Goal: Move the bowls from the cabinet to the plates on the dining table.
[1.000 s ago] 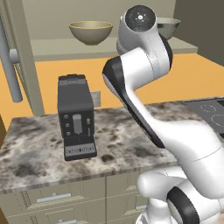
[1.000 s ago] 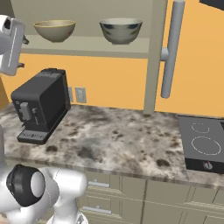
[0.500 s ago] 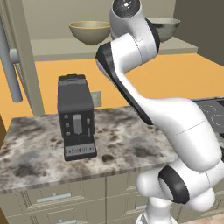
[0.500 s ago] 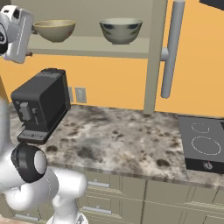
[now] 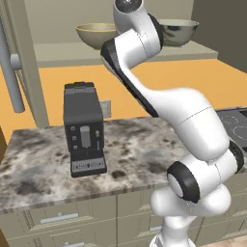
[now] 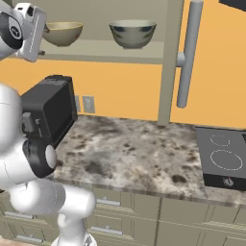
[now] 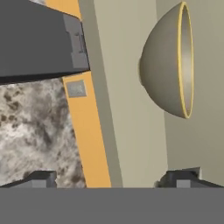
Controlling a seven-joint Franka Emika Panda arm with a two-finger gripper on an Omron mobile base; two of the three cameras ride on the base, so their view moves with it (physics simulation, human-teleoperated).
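Arm raised to the cabinet shelf (image 6: 105, 52), reaching for a bowl

Gripper (image 7: 111, 179) spread and empty, rolled sideways to meet the tan bowl (image 7: 168, 61) on the shelf; grey bowl (image 6: 132, 33) sits beside it; coffee machine (image 5: 84, 128) below on the counter (image 6: 139, 153) forces a high approach.

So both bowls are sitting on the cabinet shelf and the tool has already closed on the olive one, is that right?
Not quite. Both bowls are on the cabinet shelf, but the tool has not closed on the olive bowl. The hand view shows its fingertips spread wide, with the bowl apart from them. The grey marbled bowl stands beside it.
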